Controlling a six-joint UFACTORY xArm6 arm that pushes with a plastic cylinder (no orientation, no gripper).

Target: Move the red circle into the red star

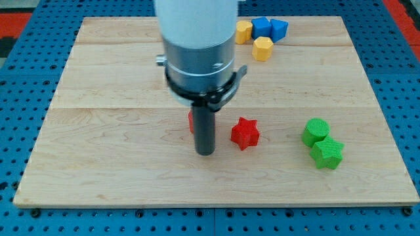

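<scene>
My tip (206,153) rests on the wooden board (118,131) just left of centre. The red circle (191,120) is mostly hidden behind the rod; only a red sliver shows at the rod's left side, a little above the tip. The red star (245,133) lies to the right of the rod, a short gap away, not touching it.
A green circle (316,131) and a green star (327,153) sit together at the view's right. At the view's top, two yellow blocks (244,31) (262,48) and two blue blocks (261,27) (279,29) are clustered near the board's edge.
</scene>
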